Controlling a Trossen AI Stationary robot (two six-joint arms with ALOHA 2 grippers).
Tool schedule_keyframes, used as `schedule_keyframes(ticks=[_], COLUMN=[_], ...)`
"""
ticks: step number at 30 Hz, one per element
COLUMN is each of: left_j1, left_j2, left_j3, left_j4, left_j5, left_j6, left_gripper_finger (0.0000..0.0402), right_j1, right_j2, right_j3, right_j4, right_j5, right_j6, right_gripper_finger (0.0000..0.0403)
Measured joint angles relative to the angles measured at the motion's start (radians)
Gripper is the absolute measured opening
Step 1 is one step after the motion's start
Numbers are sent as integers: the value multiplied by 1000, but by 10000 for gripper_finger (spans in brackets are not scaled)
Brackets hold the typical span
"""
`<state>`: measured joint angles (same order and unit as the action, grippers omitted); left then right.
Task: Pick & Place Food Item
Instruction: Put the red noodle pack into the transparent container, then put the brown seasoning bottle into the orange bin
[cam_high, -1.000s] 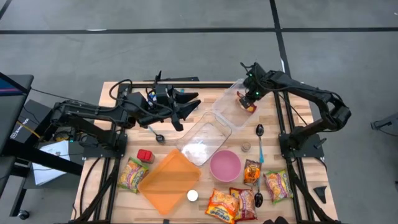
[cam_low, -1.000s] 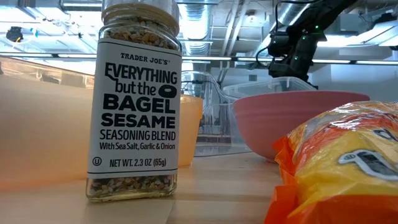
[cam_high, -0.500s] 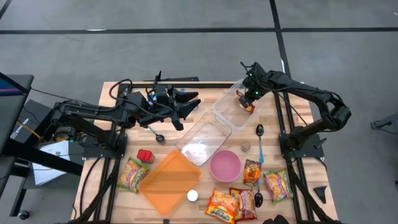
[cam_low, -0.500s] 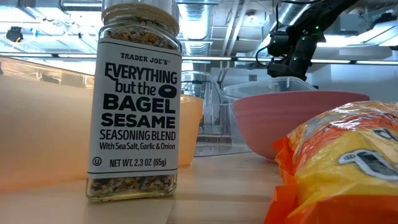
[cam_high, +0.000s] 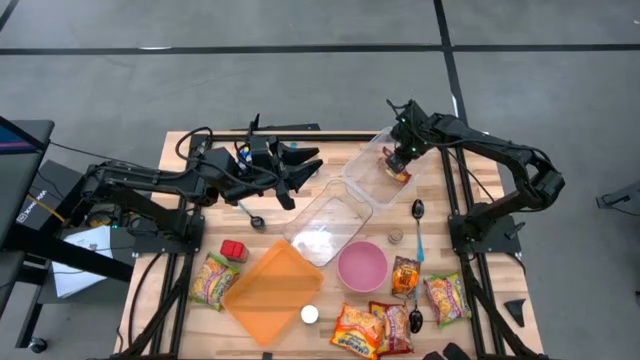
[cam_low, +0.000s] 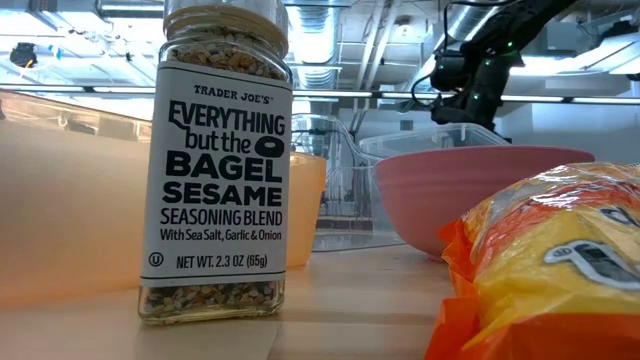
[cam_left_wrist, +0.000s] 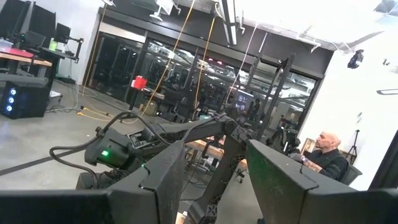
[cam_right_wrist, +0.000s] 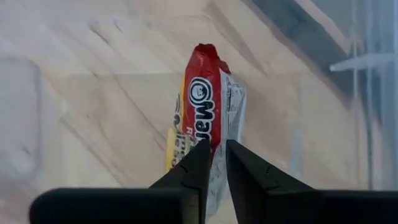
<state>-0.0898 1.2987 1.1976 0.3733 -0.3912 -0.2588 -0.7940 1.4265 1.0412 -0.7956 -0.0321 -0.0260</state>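
**Red packet between the right jaws, in the far clear tub**

Left arm waits over the table's left half; left gripper (cam_high: 303, 168) raised, fingers parted and empty (its wrist camera looks out into the room, where a seated person shows at the far right).

Near the table's front-left: a small red block (cam_high: 233, 249), a yellow-orange noodle packet (cam_high: 211, 280), then the orange tub (cam_high: 272, 290) with a white cap (cam_high: 310, 314) at its corner. That cap belongs to the seasoning jar (cam_low: 218, 160), label read in the low view: "TRADER JOE'S EVERYTHING but the BAGEL SESAME SEASONING BLEND, With Sea Salt, Garlic & Onion, NET WT. 2.3 OZ (65g)".

Centre: a clear container (cam_high: 325, 222), a pink bowl (cam_high: 361, 265) beside it.

Right of centre: a second clear tub (cam_high: 362, 177) near the back edge. Right gripper (cam_high: 398, 164) is down inside it. Wrist view shows the red packet (cam_right_wrist: 208, 115), white lettering starting "Ma", rest hidden, above the tub floor with the two fingers (cam_right_wrist: 189, 171) just either side of its end. Gap narrow; cannot tell whether they pinch it or have let go.

Front right: more noodle packets (cam_high: 446, 297) and two spoons (cam_high: 418, 211).
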Motion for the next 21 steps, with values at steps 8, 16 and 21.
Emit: schedule_keyframes(ticks=[8,16,21], left_j1=[0,0,0], left_j2=[0,0,0], left_j3=[0,0,0], left_j4=[0,0,0], left_j5=[0,0,0], left_j6=[0,0,21], left_gripper_finger=[167,167,167], right_j1=[2,1,6], right_j2=[-46,-157,-273], right_j3=[0,0,0], right_j4=[-10,13,46], right_j5=[80,169,139], right_j6=[-42,-80,-22], right_gripper_finger=[50,50,50])
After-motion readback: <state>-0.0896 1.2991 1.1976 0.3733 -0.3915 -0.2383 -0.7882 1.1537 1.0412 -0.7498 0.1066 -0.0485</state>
